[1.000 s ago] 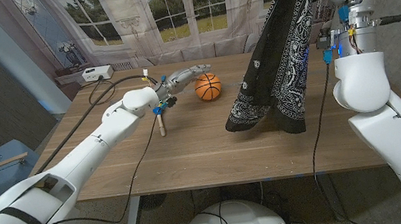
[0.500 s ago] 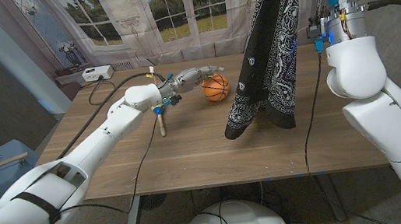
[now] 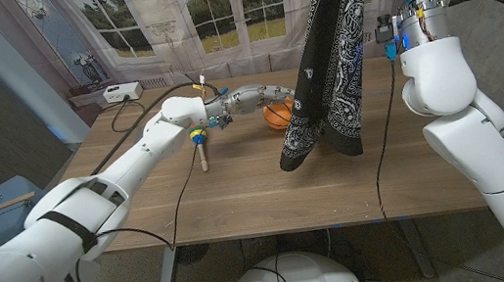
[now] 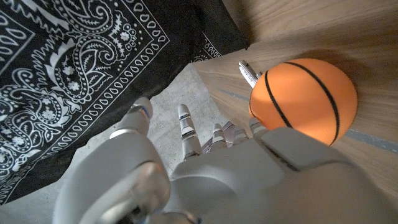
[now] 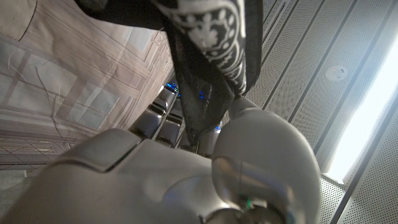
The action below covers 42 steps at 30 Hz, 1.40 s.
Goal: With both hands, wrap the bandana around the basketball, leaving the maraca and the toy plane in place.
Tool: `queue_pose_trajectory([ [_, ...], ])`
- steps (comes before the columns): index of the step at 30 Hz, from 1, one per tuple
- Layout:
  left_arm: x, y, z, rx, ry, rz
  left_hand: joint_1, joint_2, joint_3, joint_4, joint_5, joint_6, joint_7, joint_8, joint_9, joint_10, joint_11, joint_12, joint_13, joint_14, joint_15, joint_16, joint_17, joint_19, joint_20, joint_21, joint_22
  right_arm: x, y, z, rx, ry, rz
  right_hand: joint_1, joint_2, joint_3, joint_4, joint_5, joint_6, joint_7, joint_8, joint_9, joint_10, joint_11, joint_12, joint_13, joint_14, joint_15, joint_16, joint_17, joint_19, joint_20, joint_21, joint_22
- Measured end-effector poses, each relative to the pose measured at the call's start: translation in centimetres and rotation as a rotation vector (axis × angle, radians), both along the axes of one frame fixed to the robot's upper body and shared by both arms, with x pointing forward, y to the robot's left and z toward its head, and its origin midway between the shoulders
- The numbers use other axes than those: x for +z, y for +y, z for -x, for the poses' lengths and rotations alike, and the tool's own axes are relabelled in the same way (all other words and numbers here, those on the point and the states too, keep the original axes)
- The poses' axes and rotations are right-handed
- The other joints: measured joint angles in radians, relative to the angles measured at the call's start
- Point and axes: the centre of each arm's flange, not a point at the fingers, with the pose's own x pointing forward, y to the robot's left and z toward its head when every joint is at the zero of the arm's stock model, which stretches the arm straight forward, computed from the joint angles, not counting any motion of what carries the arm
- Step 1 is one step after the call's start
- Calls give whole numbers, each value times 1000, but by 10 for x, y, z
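Hanging bandana [image 3: 330,61] partly hides basketball [image 3: 278,114] beside left robot hand [image 3: 256,96].

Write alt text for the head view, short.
A black bandana hangs from the raised right arm over the wooden table, in front of the basketball. The left hand reaches toward the ball, fingers apart, and a maraca lies under that arm.

One basketball [image 3: 278,115], one black bandana [image 3: 326,71], one maraca [image 3: 199,146] and two robot arms.
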Motion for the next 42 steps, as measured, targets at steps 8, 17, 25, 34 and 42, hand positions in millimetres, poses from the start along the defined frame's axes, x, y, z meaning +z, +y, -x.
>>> queue_pose_trajectory([
  [8,8,-8,-3,-24,-30,-93,73,-45,-2,-2,-3,-90,-60,-41,0,-33,4,-18,0,3,17,-4,0,10,-3,-7,-3,3,4,-4,34,9,12,0,0,0,0,0,0,0,8,-4,0,0,0,0,0,0,0,5,0,0,6,0],
  [17,17,-18,-7,-49,-52,-185,153,-46,-15,6,6,32,-65,-5,0,11,-15,-7,-2,4,18,-4,0,49,-2,-7,-4,7,9,-6,51,6,21,0,0,-1,-1,0,-4,-4,10,-5,0,0,-5,5,0,0,-4,5,0,0,10,5],
  [25,19,-21,-10,-60,-39,-228,237,14,-18,13,-11,301,-54,59,0,121,-84,12,-5,16,-1,5,-5,115,-3,-3,-7,10,11,-9,42,-1,9,0,0,-6,3,3,-4,-4,16,-9,0,0,-5,9,0,0,-8,5,0,0,13,5],
  [34,25,-19,-14,-49,3,-196,309,23,-48,14,-14,338,-62,21,2,167,-118,-3,-5,75,-18,2,-5,162,-2,-6,-7,12,6,-17,13,3,-39,4,-4,-6,2,6,-4,-4,23,-11,0,0,-5,9,0,0,-8,10,-6,-5,13,5],
  [42,25,-18,-16,-47,46,-179,234,-52,-143,51,-10,180,-33,-76,-1,94,-70,-33,-5,21,7,-8,-2,135,3,-30,-6,14,2,-23,8,7,-72,4,-4,-6,2,6,-4,-4,23,-14,0,0,-5,14,0,0,-8,9,-11,0,17,5],
])
